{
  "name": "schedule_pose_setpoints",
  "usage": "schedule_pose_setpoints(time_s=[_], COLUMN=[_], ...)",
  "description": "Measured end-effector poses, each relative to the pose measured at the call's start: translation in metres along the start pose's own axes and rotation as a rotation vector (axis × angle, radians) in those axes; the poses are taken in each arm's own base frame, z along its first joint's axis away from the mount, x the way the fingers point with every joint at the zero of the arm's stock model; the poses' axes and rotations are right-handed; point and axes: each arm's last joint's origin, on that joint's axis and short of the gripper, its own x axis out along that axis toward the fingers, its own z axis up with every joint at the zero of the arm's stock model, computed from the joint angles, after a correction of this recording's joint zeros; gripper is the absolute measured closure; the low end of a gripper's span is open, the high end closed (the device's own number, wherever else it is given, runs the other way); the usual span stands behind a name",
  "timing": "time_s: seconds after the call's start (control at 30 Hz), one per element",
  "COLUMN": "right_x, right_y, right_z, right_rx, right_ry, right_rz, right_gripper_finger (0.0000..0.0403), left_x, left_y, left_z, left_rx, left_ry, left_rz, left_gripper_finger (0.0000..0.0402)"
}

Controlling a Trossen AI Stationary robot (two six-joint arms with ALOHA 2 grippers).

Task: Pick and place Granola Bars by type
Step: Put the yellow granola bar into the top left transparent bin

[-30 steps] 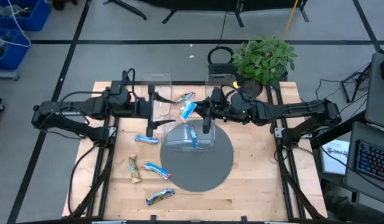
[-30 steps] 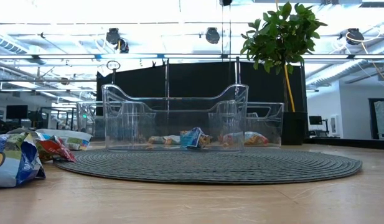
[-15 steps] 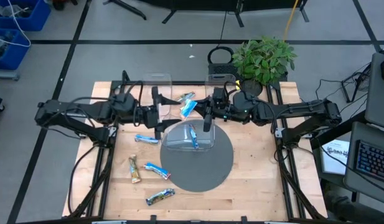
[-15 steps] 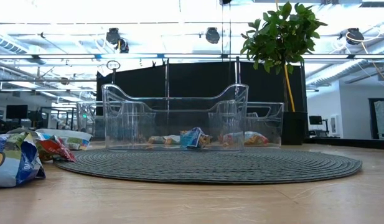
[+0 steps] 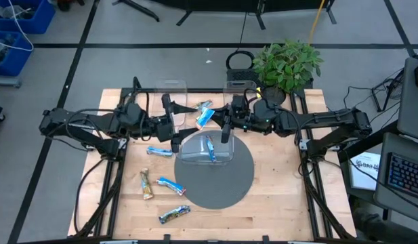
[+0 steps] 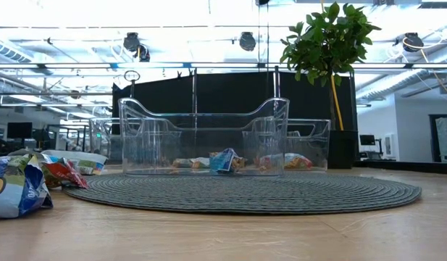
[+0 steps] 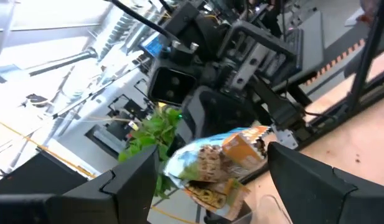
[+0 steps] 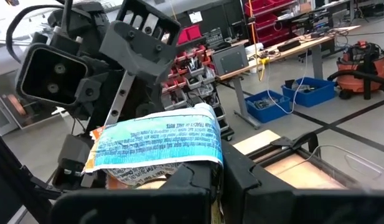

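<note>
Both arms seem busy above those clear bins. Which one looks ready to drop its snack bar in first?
Neither yet. The right gripper is shut on a blue bar just behind the front bin. The left gripper sits beside it, and its wrist view shows open fingers with that bar between them.

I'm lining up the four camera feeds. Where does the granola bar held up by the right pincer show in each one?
High view: the held bar is mid-table, above the clear bin, at the right pincer.
Low view: not in it.
Left wrist view: centre, bar facing the camera.
Right wrist view: centre, bar just above the pincer.
Shared landmark: the potted plant, also in the low and left wrist views.
</note>
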Motion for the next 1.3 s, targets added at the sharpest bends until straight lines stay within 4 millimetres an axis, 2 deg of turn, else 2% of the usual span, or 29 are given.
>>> schedule_pose_setpoints(time_s=[0.43, 0.7, 0.9, 1.03, 1.3], right_x=[0.000, 0.000, 0.000, 0.000, 0.000], right_y=[0.000, 0.000, 0.000, 0.000, -0.001], right_z=[0.000, 0.000, -0.001, -0.001, -0.001], right_rx=[-0.005, -0.006, -0.007, -0.007, -0.011], right_ry=[0.001, 0.003, 0.007, 0.007, 0.007], right_rz=[0.000, -0.001, -0.002, -0.003, -0.004], right_gripper_finger=[0.0402, 0.0402, 0.0402, 0.0402, 0.0402], left_x=[0.009, 0.020, 0.020, 0.020, 0.020], left_y=[-0.011, -0.016, -0.016, -0.013, -0.013], left_z=[-0.002, 0.000, -0.001, 0.000, 0.000], left_rx=[0.002, 0.018, 0.015, 0.005, 0.001], left_ry=[-0.029, -0.064, -0.014, 0.005, 0.009], left_rz=[-0.066, -0.033, 0.016, 0.058, 0.066], left_gripper_finger=[0.0105, 0.0105, 0.0112, 0.0156, 0.0303])
